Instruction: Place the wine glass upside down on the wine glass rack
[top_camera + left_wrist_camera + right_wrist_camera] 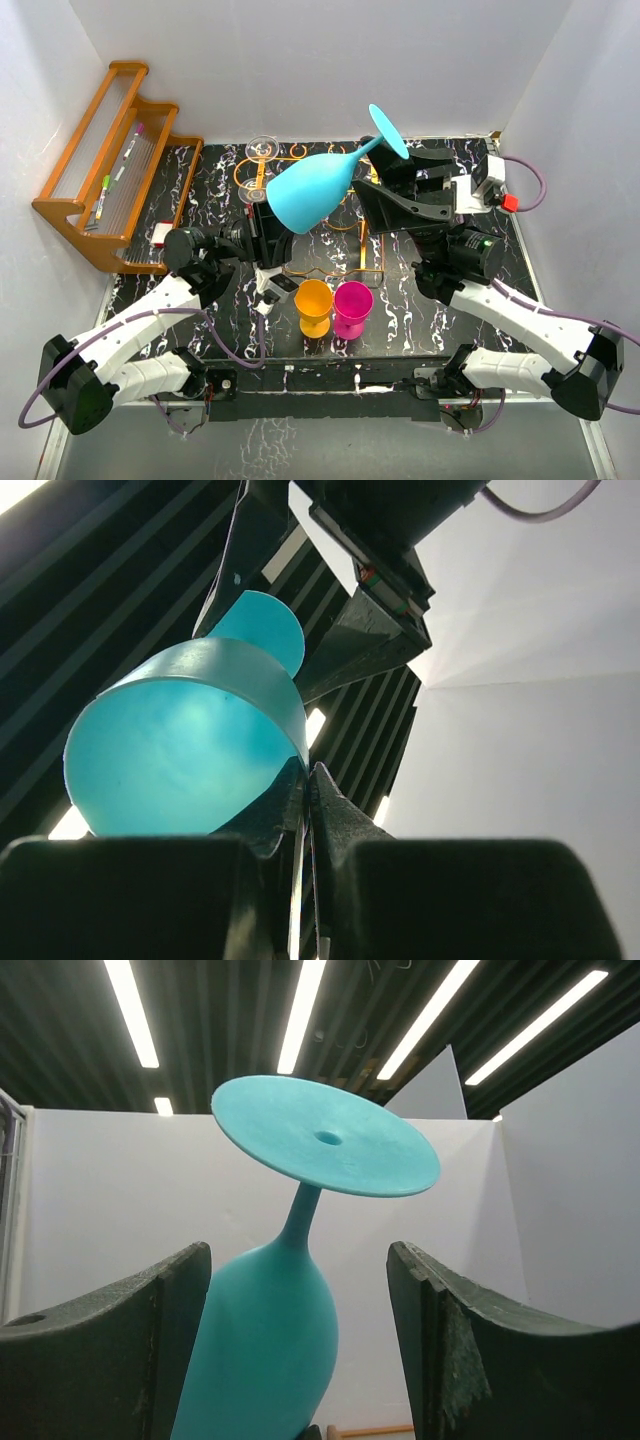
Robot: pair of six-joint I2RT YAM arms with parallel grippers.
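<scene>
Table [400, 330]: black marbled top is carrying everything, with white walls enclosing it.
Wooden shelf [110, 170]: is standing at the far left, with markers lying on its steps.
Wine glass rack [296, 152]: orange wire stand is sitting at the centre back, partly hidden under the raised glass.
Right gripper [300, 1250]: is reaching in from the right with its fingers spread apart on either side of the glass's stem and upper bowl.
Left gripper [308, 780]: is pinching the bowl's rim with its fingers pressed together.
Wine glass [310, 190]: teal, is hanging in the air above the rack, tilted, foot up and to the right, mouth down and to the left.
Orange cup [313, 300] and pink cup [352, 302]: are standing side by side, touching, near the front edge.
Clear glass [262, 147]: is sitting at the rack's back left.
</scene>
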